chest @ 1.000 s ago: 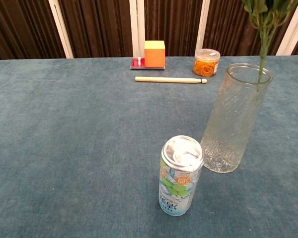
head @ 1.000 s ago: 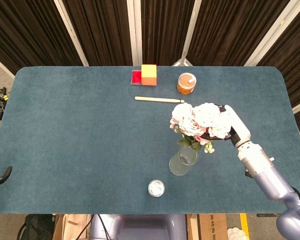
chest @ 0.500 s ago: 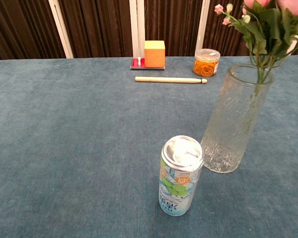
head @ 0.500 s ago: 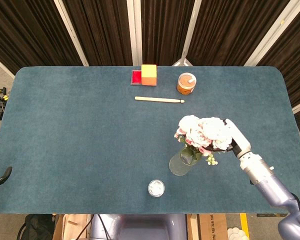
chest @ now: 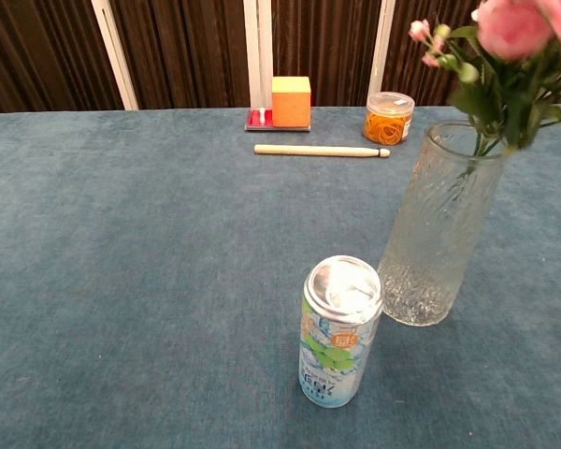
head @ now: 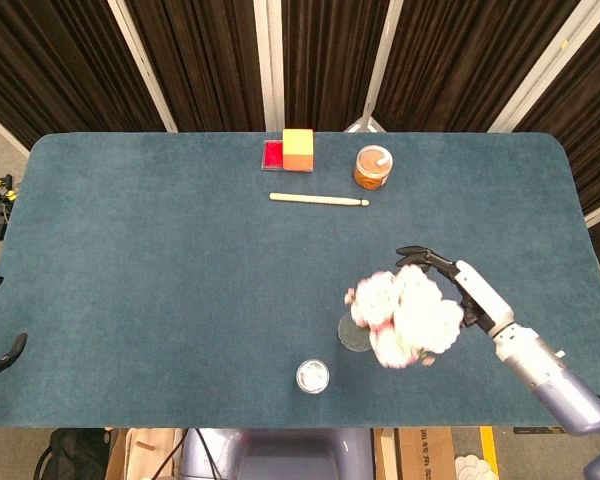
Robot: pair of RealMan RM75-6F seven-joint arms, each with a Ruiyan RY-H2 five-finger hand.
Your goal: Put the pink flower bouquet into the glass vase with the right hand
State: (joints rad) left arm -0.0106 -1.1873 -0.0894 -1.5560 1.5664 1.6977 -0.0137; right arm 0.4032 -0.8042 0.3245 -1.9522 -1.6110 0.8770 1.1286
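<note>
The pink flower bouquet [head: 405,315] shows blurred over the glass vase [head: 350,335] in the head view. In the chest view its green stems reach down into the mouth of the tall vase [chest: 439,234], and the blooms [chest: 510,37] lean to the right above the rim. My right hand [head: 465,285] is just right of the blooms with its dark fingers [head: 422,256] spread and nothing in them. Only dark fingertips of my left hand [head: 0,355] show at the left edge of the table.
A drink can [chest: 339,332] stands just left of the vase, toward the front. At the back are an orange block [head: 298,146] on a red pad, a wooden stick [head: 318,199] and a jar of rubber bands [head: 373,167].
The bouquet has sunk lower, toward the vase. My right hand has let go of it and spread its fingers. The blooms now tilt to the right.
</note>
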